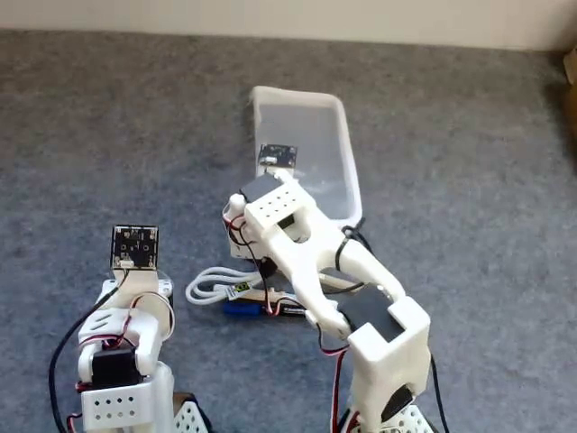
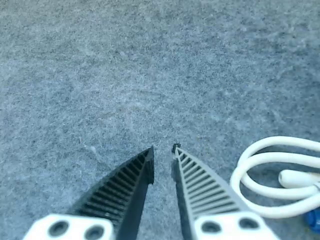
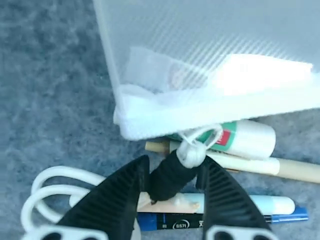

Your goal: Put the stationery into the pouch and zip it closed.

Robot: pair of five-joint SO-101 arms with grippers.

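**High view:** The translucent pouch [image 1: 315, 135] lies at upper centre of the frame on the grey surface [image 1: 469, 180]. Its near end sits under the wrist of the right arm [image 1: 306, 257], which stretches up from the lower right. The stationery [image 1: 279, 307], a blue pen [image 1: 242, 308] among it, lies mid-frame beneath that arm, outside the pouch and beside a coiled white cable [image 1: 212, 284]. The left arm [image 1: 126, 316] stands folded at lower left, well apart from the pouch.

**Left wrist view:** The left tool [image 2: 162, 151] hangs over bare surface, its jaws parted by a sliver and holding nothing. The cable's loops lie near it, off to one side.

**Right wrist view:** The right tool [image 3: 173, 161] is clamped on the pouch's black zip pull [image 3: 170, 177], where a white cord knot [image 3: 192, 151] shows. Just beyond, a glue stick [image 3: 247, 139], a wooden pencil [image 3: 290, 170], a white pen [image 3: 265, 204] and the blue pen lie together at the pouch's end, none of them inside. The grip on the pull looks meant to work the zip or steady the mouth (which of the two, I cannot tell). With nothing packed, the job appears barely begun.
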